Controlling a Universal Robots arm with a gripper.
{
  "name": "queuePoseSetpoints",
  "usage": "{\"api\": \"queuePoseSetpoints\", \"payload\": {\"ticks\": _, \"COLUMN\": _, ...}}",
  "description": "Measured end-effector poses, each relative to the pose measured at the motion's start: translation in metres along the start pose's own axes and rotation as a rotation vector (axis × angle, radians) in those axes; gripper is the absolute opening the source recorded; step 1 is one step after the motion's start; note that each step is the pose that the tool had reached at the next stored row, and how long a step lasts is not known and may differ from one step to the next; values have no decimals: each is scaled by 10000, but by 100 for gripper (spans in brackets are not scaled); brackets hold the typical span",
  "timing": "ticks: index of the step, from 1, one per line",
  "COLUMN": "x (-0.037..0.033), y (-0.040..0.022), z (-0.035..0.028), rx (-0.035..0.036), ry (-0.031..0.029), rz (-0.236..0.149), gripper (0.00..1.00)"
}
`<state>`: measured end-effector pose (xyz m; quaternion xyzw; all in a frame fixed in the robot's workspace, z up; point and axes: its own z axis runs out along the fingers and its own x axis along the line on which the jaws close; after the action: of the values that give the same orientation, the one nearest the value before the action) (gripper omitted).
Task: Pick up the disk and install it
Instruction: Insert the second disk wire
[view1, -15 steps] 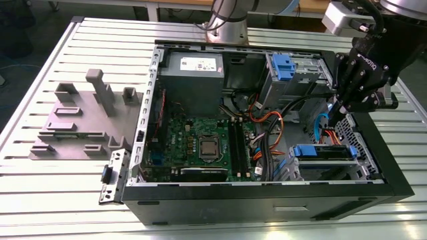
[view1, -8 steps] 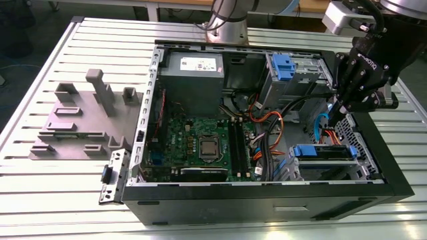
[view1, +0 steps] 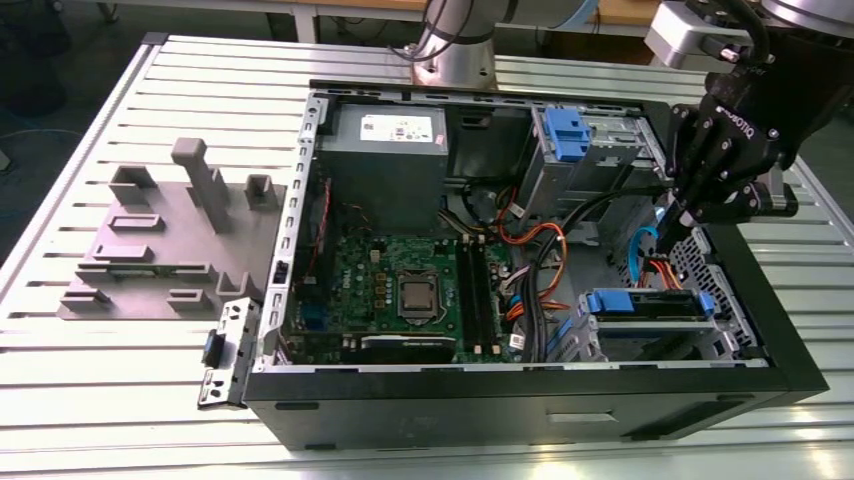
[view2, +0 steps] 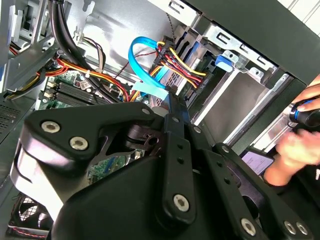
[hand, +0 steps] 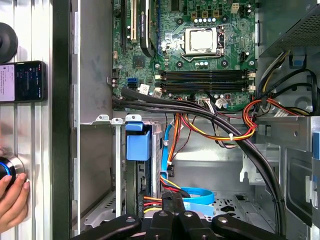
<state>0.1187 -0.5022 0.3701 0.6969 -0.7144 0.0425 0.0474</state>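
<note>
Inside the open computer case (view1: 534, 385), the gripper (view1: 683, 222) hangs at the exterior view's right, just above the disk (view1: 647, 303) seated in its near-right bay. Its fingers are closed — both wrist views add a person's hand (hand: 12, 200).

The gripper (view1: 683, 222) is matt black metal with bright screw heads, the open computer case (view1: 534, 395) dull grey sheet steel edged in black, its drive latch (hand: 138, 145) smooth blue plastic, and the ribbed table (view1: 120, 380) at nine o'clock brushed pale metal.
</note>
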Motion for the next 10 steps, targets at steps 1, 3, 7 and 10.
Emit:
{"api": "queuePoseSetpoints", "payload": {"ticks": 1, "x": 0, "y": 0, "z": 0, "rx": 0, "ry": 0, "rz": 0, "gripper": 11}}
{"api": "queuePoseSetpoints", "payload": {"ticks": 3, "x": 0, "y": 0, "z": 0, "rx": 0, "ry": 0, "rz": 0, "gripper": 11}}
{"api": "queuePoseSetpoints", "payload": {"ticks": 7, "x": 0, "y": 0, "z": -1, "rx": 0, "ry": 0, "rz": 0, "gripper": 11}}
{"api": "queuePoseSetpoints", "payload": {"ticks": 10, "x": 0, "y": 0, "z": -2, "rx": 0, "ry": 13, "rz": 0, "gripper": 17}}
